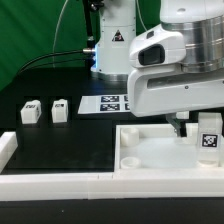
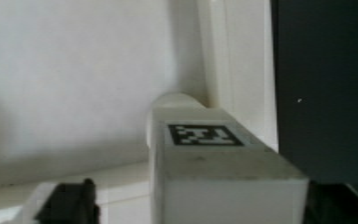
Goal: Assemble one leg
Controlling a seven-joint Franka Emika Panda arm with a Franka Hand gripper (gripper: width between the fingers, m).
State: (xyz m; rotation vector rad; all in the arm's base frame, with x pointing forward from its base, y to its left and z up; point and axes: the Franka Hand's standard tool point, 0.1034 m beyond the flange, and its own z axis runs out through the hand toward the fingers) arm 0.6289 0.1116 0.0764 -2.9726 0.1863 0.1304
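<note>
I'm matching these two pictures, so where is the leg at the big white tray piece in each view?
Exterior view: the leg stands at the exterior view's right edge, mid height, tag showing.
Wrist view: the leg is close up near the middle, tag facing the camera.
Shared landmark: the white tray piece beside it.

White leg point(image 2: 226, 175) in the middle, w/ a b/w tag point(image 2: 202, 134) on its near face. White tray point(image 2: 87, 90) behind it, black table point(image 2: 327, 80) past the tray's wall. One dark claw finger point(image 2: 66, 200) sits beside the leg, small gap btw them.
</note>
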